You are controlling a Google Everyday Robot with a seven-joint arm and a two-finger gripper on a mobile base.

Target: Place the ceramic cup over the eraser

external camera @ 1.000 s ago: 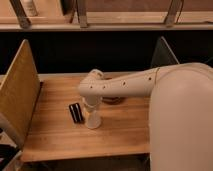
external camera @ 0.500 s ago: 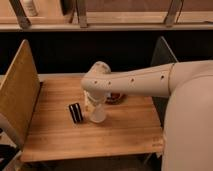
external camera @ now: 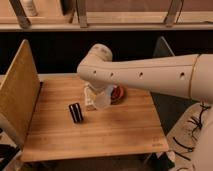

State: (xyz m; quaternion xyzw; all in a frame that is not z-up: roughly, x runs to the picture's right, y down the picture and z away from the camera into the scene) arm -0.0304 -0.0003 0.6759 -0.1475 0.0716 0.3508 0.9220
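While gripper (external camera: pixel 99 96) is clamped on ceramic cup (external camera: pixel 103 100), carried clear of wooden table (external camera: pixel 120 135) at roughly 2 o'clock from eraser (external camera: pixel 76 112), the hazards are these: a rim lowered off-centre would catch the block and shove it or leave the cup perched. A wide swing could also clip reddish-brown bowl (external camera: pixel 119 93), just at the cup's 2 o'clock. Change since half a second ago: cup raised and drawn away from eraser, toward bowl.

Dim, warm light from above (no harsh glare). The gripper (external camera: pixel 100 96), clamped on the ceramic cup (external camera: pixel 104 102) above the table (external camera: pixel 125 131), casts a soft shadow beneath; blackness lies behind it.
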